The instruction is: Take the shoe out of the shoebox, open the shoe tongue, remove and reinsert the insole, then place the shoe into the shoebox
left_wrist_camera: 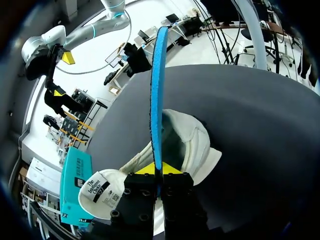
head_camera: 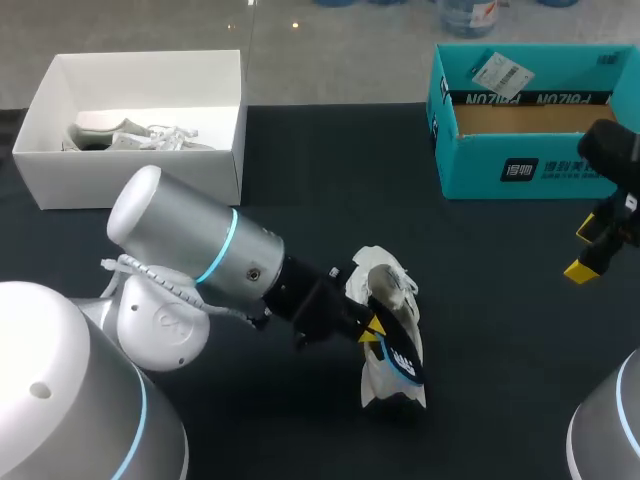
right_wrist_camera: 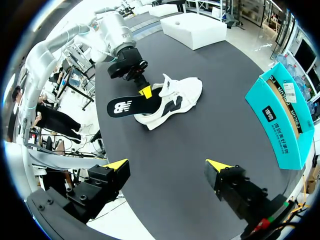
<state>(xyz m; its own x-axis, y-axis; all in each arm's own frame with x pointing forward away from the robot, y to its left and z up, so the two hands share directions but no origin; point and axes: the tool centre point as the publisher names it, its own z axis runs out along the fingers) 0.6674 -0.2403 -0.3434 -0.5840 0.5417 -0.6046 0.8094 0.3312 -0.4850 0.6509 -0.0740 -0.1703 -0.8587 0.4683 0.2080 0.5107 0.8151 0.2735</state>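
Note:
A white shoe (head_camera: 383, 272) lies on the black table, a little right of the middle. My left gripper (head_camera: 372, 330) is shut on the shoe's black insole (head_camera: 403, 355) with a blue underside, held just over the shoe. In the left wrist view the insole (left_wrist_camera: 156, 100) stands edge-on between the yellow tips (left_wrist_camera: 159, 169), with the shoe (left_wrist_camera: 197, 145) under it. My right gripper (head_camera: 588, 250) hangs open at the table's right edge, holding nothing. From the right wrist view its fingers (right_wrist_camera: 117, 164) stand wide apart, well short of the shoe (right_wrist_camera: 180, 97) and insole (right_wrist_camera: 131, 106). The teal shoebox (head_camera: 520, 170) stands at the back right.
A white box (head_camera: 140, 165) with another white shoe (head_camera: 110, 130) inside stands at the back left. The teal shoebox (right_wrist_camera: 285, 120) lies beside my right gripper. Bare black tabletop (head_camera: 500, 330) stretches between the shoe and the right arm.

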